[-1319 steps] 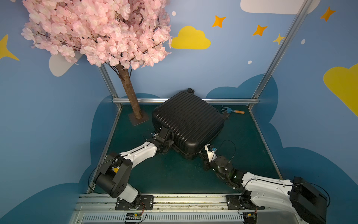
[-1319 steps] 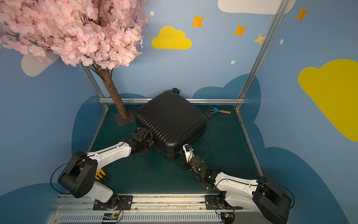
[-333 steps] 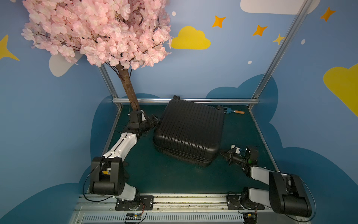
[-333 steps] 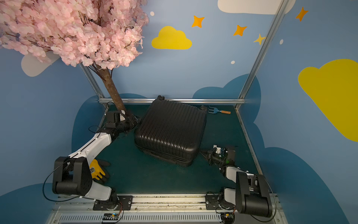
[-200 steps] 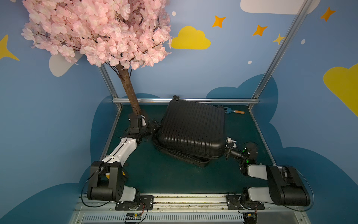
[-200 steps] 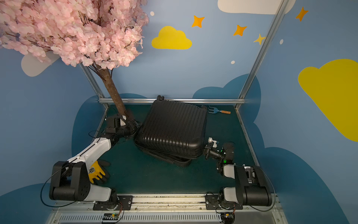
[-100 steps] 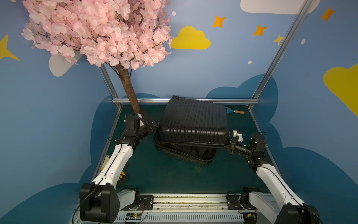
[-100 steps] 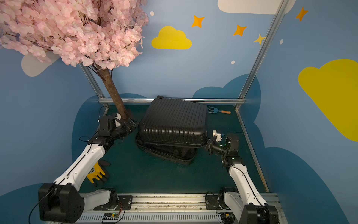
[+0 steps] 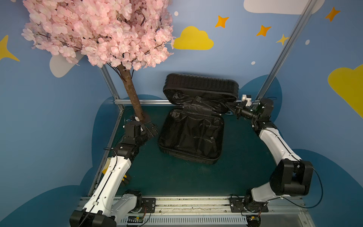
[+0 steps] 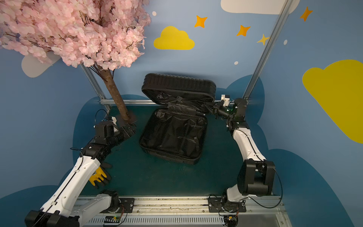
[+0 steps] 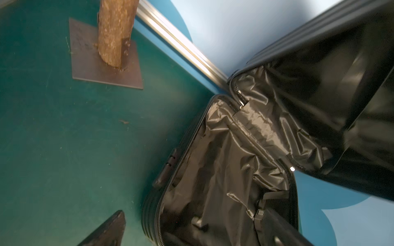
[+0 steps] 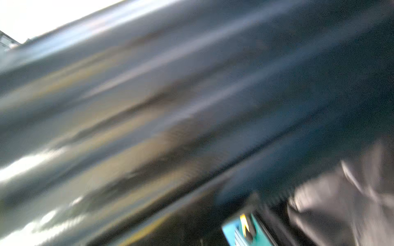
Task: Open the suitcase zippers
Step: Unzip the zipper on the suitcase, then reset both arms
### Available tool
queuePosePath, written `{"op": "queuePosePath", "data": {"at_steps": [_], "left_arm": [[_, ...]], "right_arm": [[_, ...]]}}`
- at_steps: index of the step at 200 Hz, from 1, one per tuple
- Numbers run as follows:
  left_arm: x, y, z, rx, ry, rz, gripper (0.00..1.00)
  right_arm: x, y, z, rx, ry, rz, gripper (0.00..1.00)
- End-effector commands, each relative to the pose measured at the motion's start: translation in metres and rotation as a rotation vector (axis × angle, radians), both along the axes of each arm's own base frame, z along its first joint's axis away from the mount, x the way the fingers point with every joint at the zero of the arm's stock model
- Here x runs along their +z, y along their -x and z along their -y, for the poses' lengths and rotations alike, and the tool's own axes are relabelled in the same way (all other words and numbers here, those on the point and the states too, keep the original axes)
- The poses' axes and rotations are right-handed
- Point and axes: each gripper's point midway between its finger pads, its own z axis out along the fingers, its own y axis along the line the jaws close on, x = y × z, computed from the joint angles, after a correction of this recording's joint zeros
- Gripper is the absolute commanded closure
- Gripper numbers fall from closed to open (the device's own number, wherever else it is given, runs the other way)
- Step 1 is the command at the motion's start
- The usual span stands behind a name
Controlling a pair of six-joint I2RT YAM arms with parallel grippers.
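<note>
Top views: both show a green mat (image 9: 176, 180) with the suitcase (image 9: 191, 137) in the middle and an arm on each side.
Tree: a pink blossom tree (image 9: 133, 98) stands on a flat plate in the far-left corner.
Glove: a yellow-and-black glove (image 10: 98, 176) lies partly under the left arm.
Left gripper (image 9: 152, 128): its jaws are spread wide and hold nothing. It is near the tree's foot, just beside the case's left side.
Suitcase: it lies open, with the lower half flat on the mat and the black lining facing up. The ribbed lid (image 9: 200, 84) stands up toward the back wall.
Zippers (image 11: 238, 94): undone, with the track visible at the hinge corner in the left wrist view.
Right gripper (image 9: 232, 109): its jaws are closed and its tip is at the lid's lower right corner. Whether it pinches anything cannot be told, as the right wrist view is blurred.
</note>
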Motion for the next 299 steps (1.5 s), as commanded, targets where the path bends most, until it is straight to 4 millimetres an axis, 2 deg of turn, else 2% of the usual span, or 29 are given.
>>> {"op": "queuePosePath", "data": {"at_steps": [1, 19, 42, 85, 112, 121, 127, 133, 137, 139, 154, 161, 170, 186, 195, 204, 216, 228, 230, 243, 260, 271, 283, 291, 299], "left_arm": [[0.000, 0.001, 0.007, -0.024, 0.001, -0.008, 0.00], [-0.002, 0.001, 0.011, -0.041, 0.004, -0.015, 0.00], [-0.006, -0.001, 0.015, -0.060, -0.011, -0.022, 0.00], [-0.009, -0.008, 0.017, -0.087, -0.050, -0.018, 0.00], [0.002, -0.009, 0.017, -0.112, -0.091, 0.008, 0.00], [0.009, -0.008, 0.017, -0.130, -0.113, 0.023, 0.00], [0.015, -0.008, 0.018, -0.153, -0.131, 0.039, 0.00], [0.021, -0.007, 0.021, -0.184, -0.148, 0.060, 0.00], [0.026, -0.007, 0.023, -0.203, -0.157, 0.073, 0.00], [0.028, -0.006, 0.023, -0.210, -0.163, 0.081, 0.00], [0.048, -0.003, 0.022, -0.248, -0.225, 0.162, 0.00], [0.055, -0.002, 0.015, -0.224, -0.273, 0.208, 0.00], [0.057, -0.006, -0.004, -0.135, -0.359, 0.251, 0.00], [0.056, -0.011, -0.049, 0.066, -0.517, 0.277, 0.00], [0.049, -0.018, -0.060, 0.081, -0.586, 0.278, 0.00], [0.034, -0.026, -0.065, 0.066, -0.638, 0.256, 0.00], [0.011, -0.039, -0.060, -0.018, -0.683, 0.260, 0.00], [-0.010, -0.043, -0.067, -0.018, -0.701, 0.254, 0.00], [-0.014, -0.043, -0.069, -0.014, -0.696, 0.248, 0.00], [-0.039, -0.043, -0.075, -0.040, -0.678, 0.239, 0.00], [-0.092, -0.038, -0.095, 0.013, -0.602, 0.106, 0.00], [-0.118, -0.035, -0.097, 0.001, -0.576, 0.086, 0.00], [-0.138, -0.034, -0.093, -0.047, -0.555, 0.110, 0.00], [-0.147, -0.034, -0.091, -0.064, -0.545, 0.131, 0.00], [-0.143, -0.036, -0.085, -0.104, -0.534, 0.179, 0.00]], "right_arm": [[0.024, -0.052, 0.004, -0.034, -0.007, 0.081, 1.00], [0.022, -0.085, 0.002, -0.018, -0.013, 0.090, 1.00], [0.013, -0.101, 0.000, -0.007, 0.025, 0.093, 1.00], [0.007, -0.093, 0.006, -0.013, 0.089, 0.126, 1.00], [0.023, -0.070, 0.004, -0.005, 0.156, 0.209, 1.00], [0.028, -0.059, 0.002, -0.006, 0.210, 0.234, 0.92], [0.029, -0.049, -0.001, -0.008, 0.265, 0.241, 0.81], [0.027, -0.040, -0.002, -0.019, 0.336, 0.251, 0.55], [0.026, -0.033, -0.003, -0.023, 0.386, 0.263, 0.16], [0.026, -0.028, -0.005, -0.022, 0.408, 0.267, 0.10], [0.023, -0.001, -0.007, -0.053, 0.552, 0.327, 0.07], [0.019, 0.011, -0.005, -0.079, 0.626, 0.351, 0.07], [0.007, 0.022, 0.009, -0.166, 0.752, 0.351, 0.07], [-0.019, 0.036, 0.057, -0.391, 0.932, 0.296, 0.07], [-0.033, 0.043, 0.078, -0.495, 0.951, 0.303, 0.07], [-0.040, 0.053, 0.087, -0.544, 0.997, 0.425, 0.07], [-0.055, 0.070, 0.099, -0.608, 1.086, 0.540, 0.07], [-0.075, 0.084, 0.114, -0.651, 1.209, 0.587, 0.07], [-0.088, 0.086, 0.117, -0.644, 1.234, 0.571, 0.07], [-0.124, 0.096, 0.136, -0.668, 1.330, 0.514, 0.07], [-0.169, 0.105, 0.156, -0.681, 1.376, 0.420, 0.07], [-0.186, 0.109, 0.160, -0.693, 1.353, 0.400, 0.07], [-0.197, 0.111, 0.151, -0.656, 1.317, 0.445, 0.07], [-0.203, 0.110, 0.151, -0.657, 1.302, 0.446, 0.07], [-0.211, 0.108, 0.152, -0.661, 1.285, 0.421, 0.07]]}}
